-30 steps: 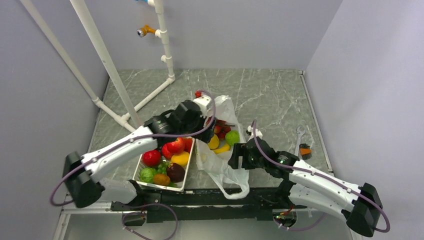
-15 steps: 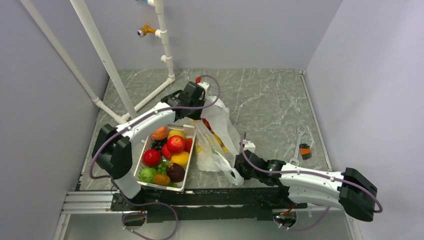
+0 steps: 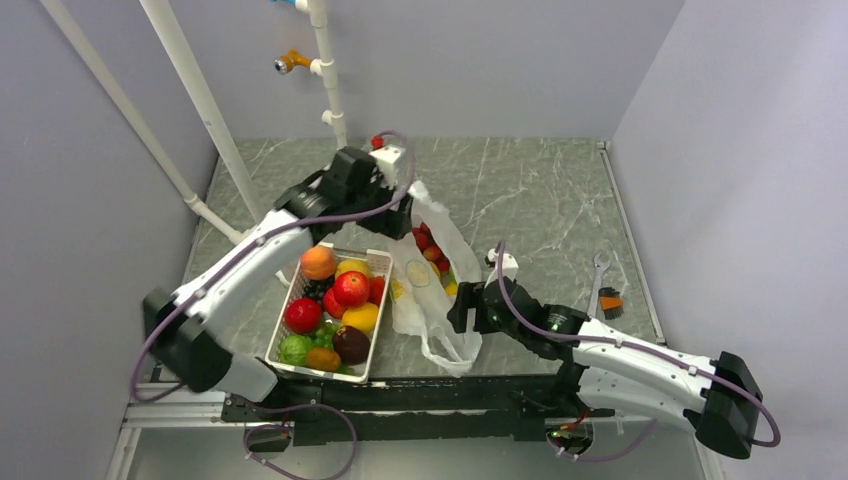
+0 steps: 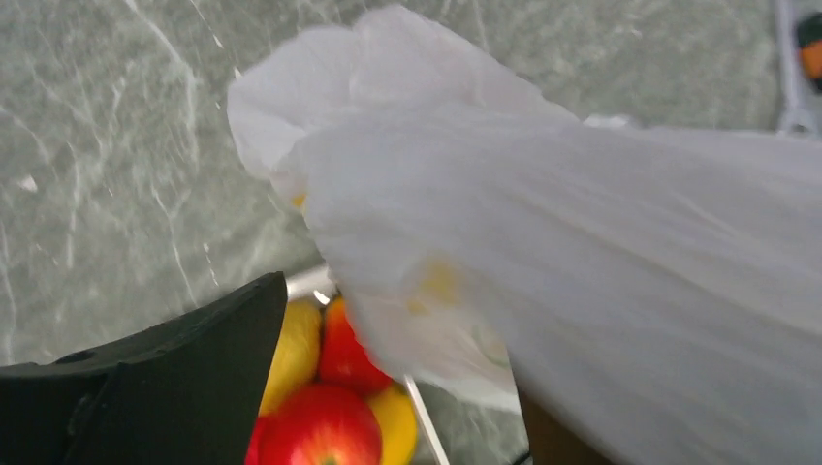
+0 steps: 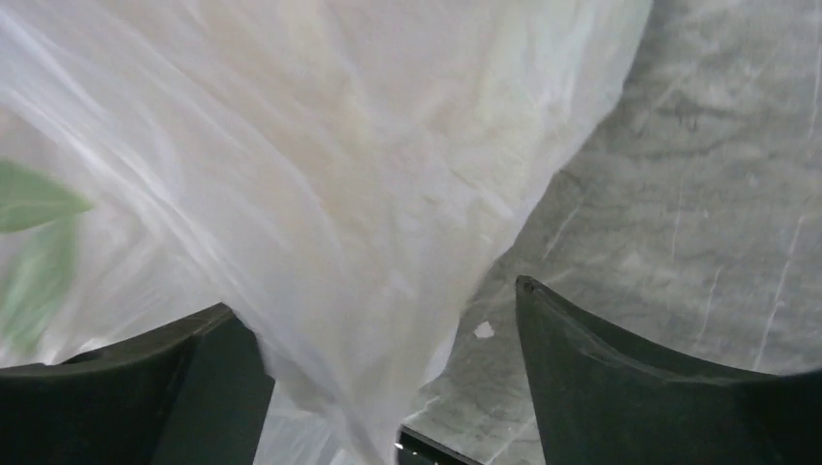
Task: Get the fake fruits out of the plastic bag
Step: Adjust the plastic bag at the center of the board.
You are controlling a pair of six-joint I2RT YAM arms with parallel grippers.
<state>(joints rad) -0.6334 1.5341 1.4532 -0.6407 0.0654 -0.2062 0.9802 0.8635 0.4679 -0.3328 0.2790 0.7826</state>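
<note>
The plastic bag (image 3: 437,325) is stretched from the front of the table up to my left gripper (image 3: 406,204), which holds its far end raised. Red strawberry-like fruits (image 3: 428,245) and a yellow fruit (image 3: 451,288) show through it. In the left wrist view the bag (image 4: 582,242) drapes over and hides one finger. The other finger (image 4: 165,383) stands wide apart, so the jaws look open. My right gripper (image 3: 459,308) is open at the bag's right side, with a fold of the bag (image 5: 320,194) between its fingers (image 5: 620,378). The banana and the green fruit partly show.
A white wire-mesh basket (image 3: 377,332) left of the bag holds a peach (image 3: 318,262), a red apple (image 3: 350,288) and other fruits. It also shows under the left gripper (image 4: 308,283). A wrench (image 3: 598,278) lies at the right. White pipes (image 3: 245,235) stand at the back left.
My left gripper has moved back and left, pulling the bag's far end up. My right gripper went to the bag's front handle, then up along its right side. The bag's mouth has narrowed over the fruits.
</note>
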